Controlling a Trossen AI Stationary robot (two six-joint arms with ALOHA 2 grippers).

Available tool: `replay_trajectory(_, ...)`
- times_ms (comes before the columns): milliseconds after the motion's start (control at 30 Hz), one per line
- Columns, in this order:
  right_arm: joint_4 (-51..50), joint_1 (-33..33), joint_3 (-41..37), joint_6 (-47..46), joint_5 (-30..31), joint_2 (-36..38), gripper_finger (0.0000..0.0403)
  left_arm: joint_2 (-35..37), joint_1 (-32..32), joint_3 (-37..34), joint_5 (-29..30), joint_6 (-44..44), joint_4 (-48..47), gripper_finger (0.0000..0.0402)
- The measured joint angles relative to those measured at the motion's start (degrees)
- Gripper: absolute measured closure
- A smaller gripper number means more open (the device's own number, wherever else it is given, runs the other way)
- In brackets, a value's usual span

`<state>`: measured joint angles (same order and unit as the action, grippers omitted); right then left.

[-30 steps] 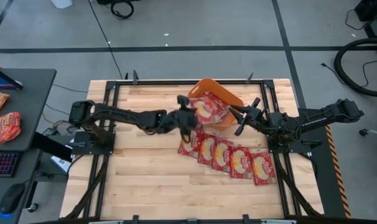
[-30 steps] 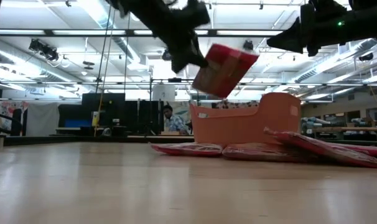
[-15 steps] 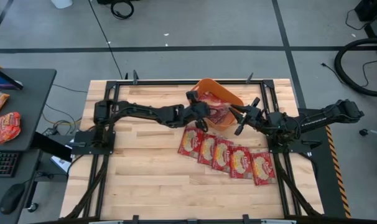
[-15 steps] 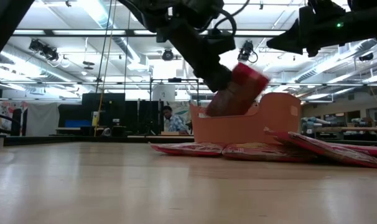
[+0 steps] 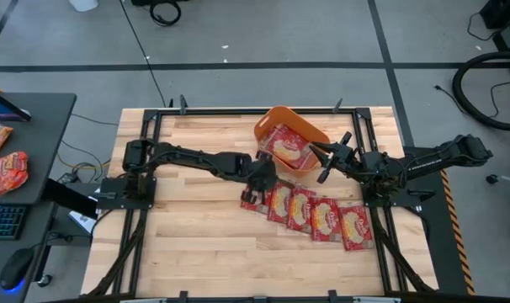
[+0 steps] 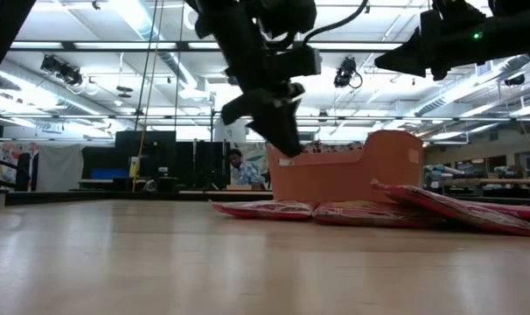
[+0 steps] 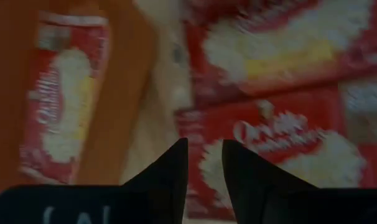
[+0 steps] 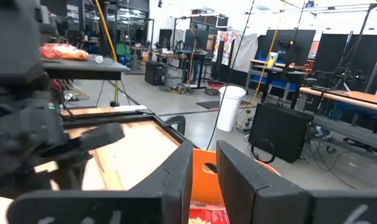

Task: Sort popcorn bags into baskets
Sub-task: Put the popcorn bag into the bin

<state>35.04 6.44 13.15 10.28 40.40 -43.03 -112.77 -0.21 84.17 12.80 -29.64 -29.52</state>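
Orange basket, upper centre, holds packets. Five popcorn bags remain rowed on the table. Left tool empty, nearly closed, above row's left end. Right tool idle, slightly parted.

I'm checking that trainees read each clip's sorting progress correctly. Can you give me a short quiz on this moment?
1. True or false: the orange tub holds at least one popcorn bag.
2. How many bags lie in the row on the table? A three, B five, C eight.
3. Which arm reaches over the end of the row nearest the tub?

Key:
1. True.
2. B.
3. The left arm; the right arm waits beside the tub.
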Motion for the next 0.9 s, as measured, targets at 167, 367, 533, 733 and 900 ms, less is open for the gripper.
replay_trajectory(167, 0.11, 0.0, 0.0, -0.04, 0.0, 0.0, 0.0325, -0.06, -1.26, -1.82, -0.2, -2.06, -5.61, 0.03)
replay_trajectory(367, 0.11, 0.0, 0.0, -0.07, 0.0, 0.0, 0.0325, -0.09, -3.17, -5.82, 1.11, -15.61, -8.17, 0.0287)
replay_trajectory(533, 0.1, 0.0, 0.0, -0.07, 0.0, 0.0, 0.0325, -0.09, -4.37, -9.46, 7.53, -24.65, -3.88, 0.0252)
replay_trajectory(733, 0.1, 0.0, 0.0, -0.07, 0.0, 0.0, 0.0325, -0.09, -4.88, -13.5, 12.33, -32.44, 2.37, 0.0229)
replay_trajectory(900, 0.1, 0.0, 0.0, -0.07, 0.0, 0.0, 0.0325, -0.09, -3.41, -16.55, 12.89, -33.16, 6.28, 0.0232)
